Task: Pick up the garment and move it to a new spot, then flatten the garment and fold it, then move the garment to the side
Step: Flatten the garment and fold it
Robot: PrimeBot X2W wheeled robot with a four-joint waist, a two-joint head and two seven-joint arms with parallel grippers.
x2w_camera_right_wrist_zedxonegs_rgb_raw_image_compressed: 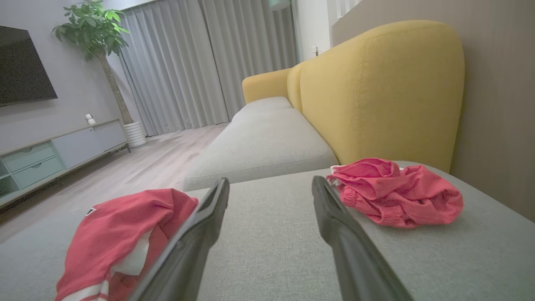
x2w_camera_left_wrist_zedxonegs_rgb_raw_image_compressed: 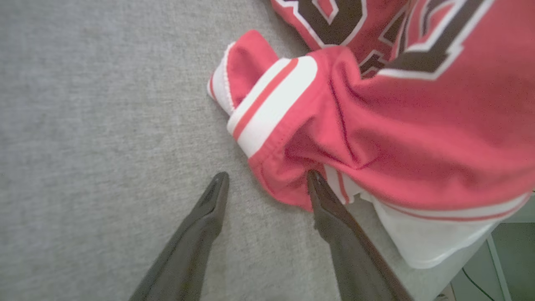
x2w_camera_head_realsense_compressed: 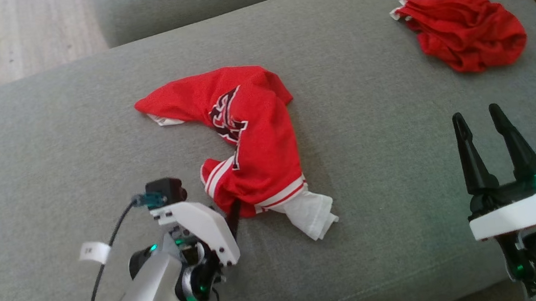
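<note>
The garment [x2w_camera_head_realsense_compressed: 252, 137], a red jersey with white-striped trim and dark lettering, lies crumpled in the middle of the grey cushion [x2w_camera_head_realsense_compressed: 51, 142]. My left gripper [x2w_camera_head_realsense_compressed: 230, 213] is at its near hem and stands open. In the left wrist view the left gripper [x2w_camera_left_wrist_zedxonegs_rgb_raw_image_compressed: 267, 175] has one finger on bare cushion and the other finger's tip against the red fold of the garment [x2w_camera_left_wrist_zedxonegs_rgb_raw_image_compressed: 418, 138]; nothing is gripped. My right gripper [x2w_camera_head_realsense_compressed: 476, 113] hovers open at the lower right, well clear of the cloth. The right gripper [x2w_camera_right_wrist_zedxonegs_rgb_raw_image_compressed: 271, 180] is empty, with the garment [x2w_camera_right_wrist_zedxonegs_rgb_raw_image_compressed: 121, 230] to its left.
A second crumpled red cloth [x2w_camera_head_realsense_compressed: 468, 33] with a white band lies at the cushion's far right corner, also the red cloth [x2w_camera_right_wrist_zedxonegs_rgb_raw_image_compressed: 397, 194] beside a yellow backrest [x2w_camera_right_wrist_zedxonegs_rgb_raw_image_compressed: 376, 92]. Another grey cushion [x2w_camera_right_wrist_zedxonegs_rgb_raw_image_compressed: 263, 142] lies beyond. Wooden floor [x2w_camera_head_realsense_compressed: 1, 38] lies past the far left edge.
</note>
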